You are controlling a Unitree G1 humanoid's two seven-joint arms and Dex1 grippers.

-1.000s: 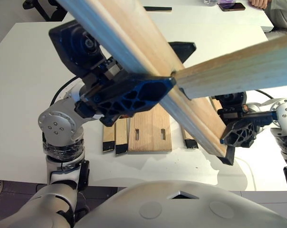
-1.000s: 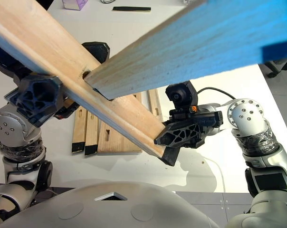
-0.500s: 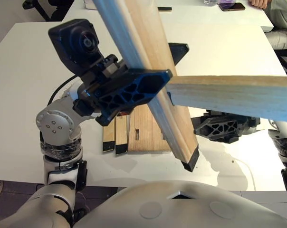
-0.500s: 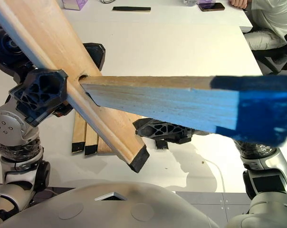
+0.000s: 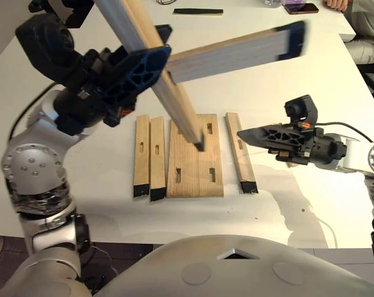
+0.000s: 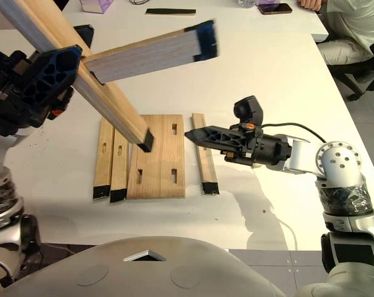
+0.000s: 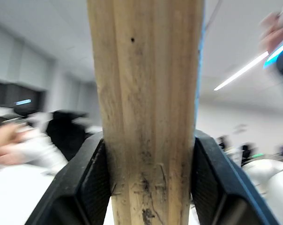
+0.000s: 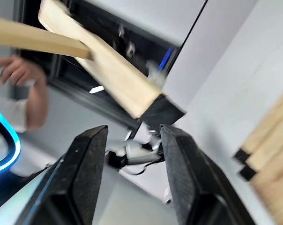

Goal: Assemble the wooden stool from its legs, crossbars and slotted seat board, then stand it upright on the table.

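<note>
Fingers (image 7: 85,187) on the left gripper (image 5: 155,52) are clamped tight on a wooden leg (image 5: 174,102), held up in the air at a slant, with a crossbar (image 5: 236,52) stuck into its side. The right gripper (image 5: 249,134) has its fingers (image 8: 87,173) a bit apart with nothing in them, hovering over the loose leg (image 5: 241,158) beside the slotted seat board (image 5: 196,170), which lies flat on the table (image 5: 298,80).

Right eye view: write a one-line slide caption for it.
Left gripper holds a joined leg and crossbar above the slotted seat board; open right gripper hovers near a loose wooden bar.
</note>
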